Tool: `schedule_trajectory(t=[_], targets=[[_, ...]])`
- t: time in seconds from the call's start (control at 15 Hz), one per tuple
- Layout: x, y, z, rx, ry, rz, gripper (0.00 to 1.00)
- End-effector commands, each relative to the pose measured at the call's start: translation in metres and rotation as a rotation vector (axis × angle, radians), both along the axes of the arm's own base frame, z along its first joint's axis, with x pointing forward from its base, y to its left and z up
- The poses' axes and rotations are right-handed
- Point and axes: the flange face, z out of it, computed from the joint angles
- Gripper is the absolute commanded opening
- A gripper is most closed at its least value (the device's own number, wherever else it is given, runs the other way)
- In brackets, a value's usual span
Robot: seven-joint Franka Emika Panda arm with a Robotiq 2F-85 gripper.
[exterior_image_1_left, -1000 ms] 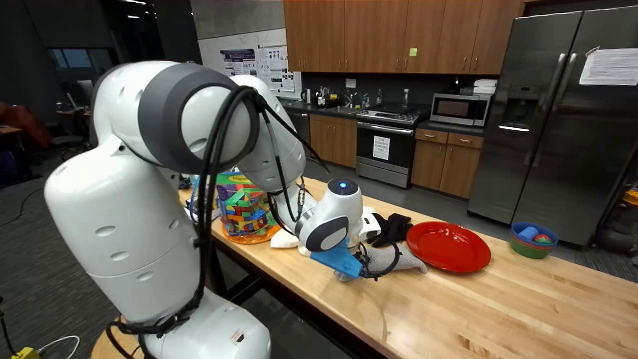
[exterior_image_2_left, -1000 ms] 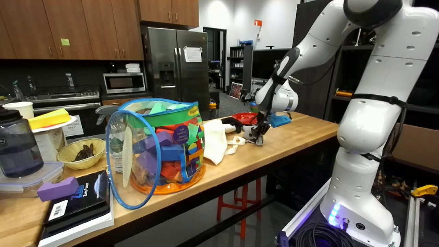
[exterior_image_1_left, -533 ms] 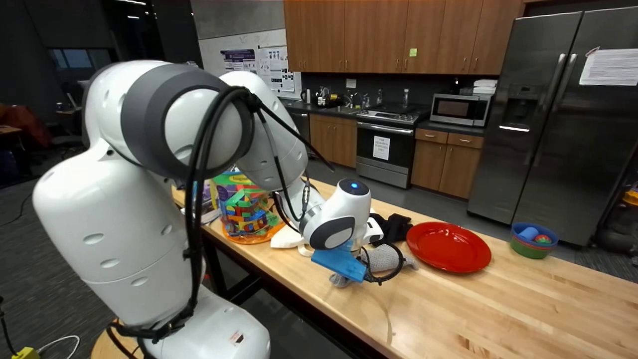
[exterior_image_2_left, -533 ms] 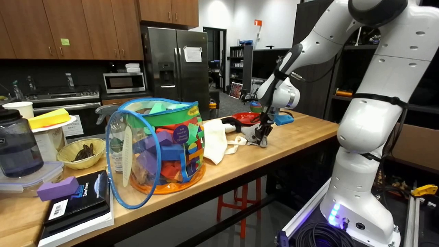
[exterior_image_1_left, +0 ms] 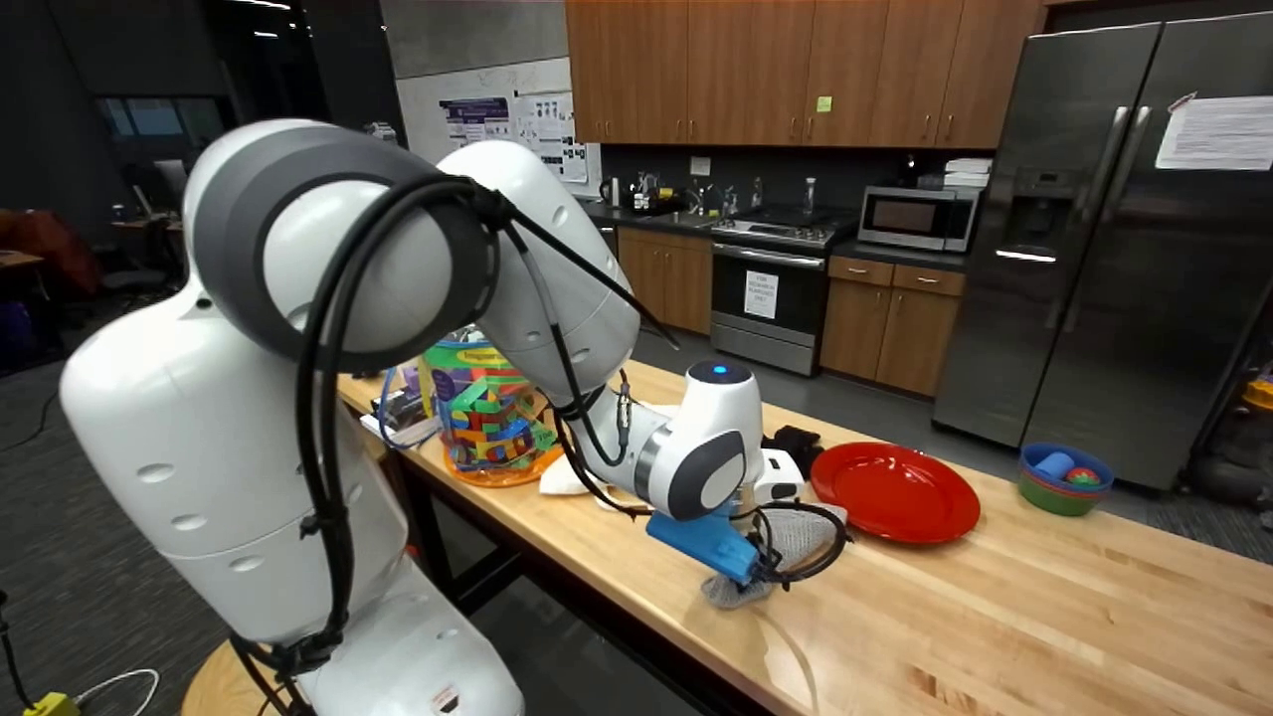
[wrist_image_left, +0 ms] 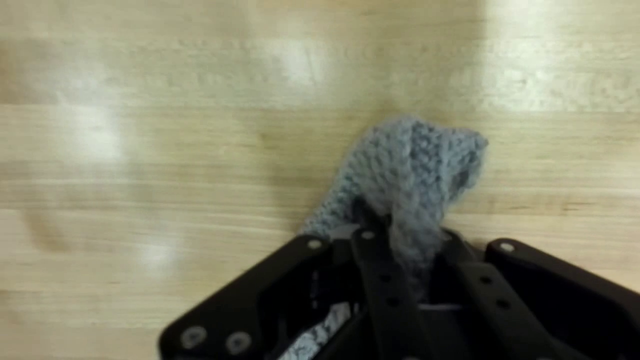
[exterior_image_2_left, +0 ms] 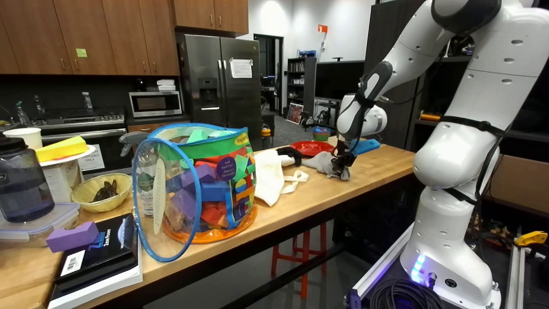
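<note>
The fingers (wrist_image_left: 387,290) pinch the gray knit cloth (wrist_image_left: 402,172) (bunched up), now farther from the white fabric (exterior_image_2_left: 269,178).

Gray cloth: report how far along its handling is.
Done: grasping; the gripper is closed on the cloth. In hand: a fold pinched between the fingers, with more seemingly lying on the table. Left, probably: letting go, since the fold is still clamped.

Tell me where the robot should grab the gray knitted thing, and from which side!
Probably from above, by the raised fold of the gray knitted thing, where the gripper has it pinched: that bunched ridge is narrow enough to squeeze, while the rest spreads wider along the table.
</note>
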Motion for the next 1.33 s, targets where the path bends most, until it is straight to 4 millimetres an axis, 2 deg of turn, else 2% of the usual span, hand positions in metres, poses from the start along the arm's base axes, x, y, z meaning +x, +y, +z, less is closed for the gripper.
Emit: schedule_trajectory(t=[0.0, 0.4, 0.73, 1.27], targets=[[-0.014, -0.021, -0.013, -0.072, 0.064, -0.102, 0.04], [-0.031, -0.051, -0.014, -0.144, 0.085, -0.232, 0.04], [-0.044, -0.081, -0.016, -0.16, 0.099, -0.275, 0.04], [-0.068, -0.149, -0.019, -0.168, 0.064, -0.332, 0.04]])
